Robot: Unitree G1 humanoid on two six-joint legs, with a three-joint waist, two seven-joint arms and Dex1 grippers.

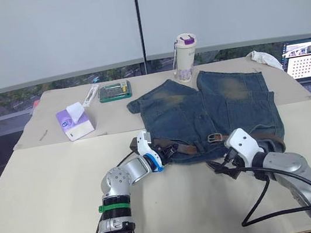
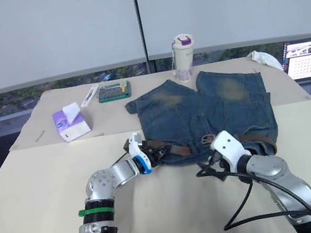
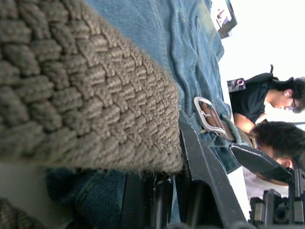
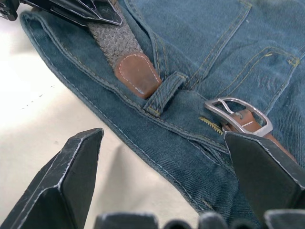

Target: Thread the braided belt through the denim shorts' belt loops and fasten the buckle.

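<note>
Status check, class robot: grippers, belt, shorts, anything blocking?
Left gripper shut on braided belt. Right gripper open. Belt tip just short of belt loop, buckle unfastened. Nothing blocking.

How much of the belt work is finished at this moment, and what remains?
Done: the braided belt lies along the waistband of the denim shorts. In hand: the left gripper holds the strap, its leather tip just short of a belt loop. Left: pass that loop and fasten the buckle. The right gripper is open.

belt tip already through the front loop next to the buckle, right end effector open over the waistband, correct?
Not quite. In the right wrist view the leather tip of the braided belt stops short of the loop, not through it. The right end effector is open over the waistband.
</note>
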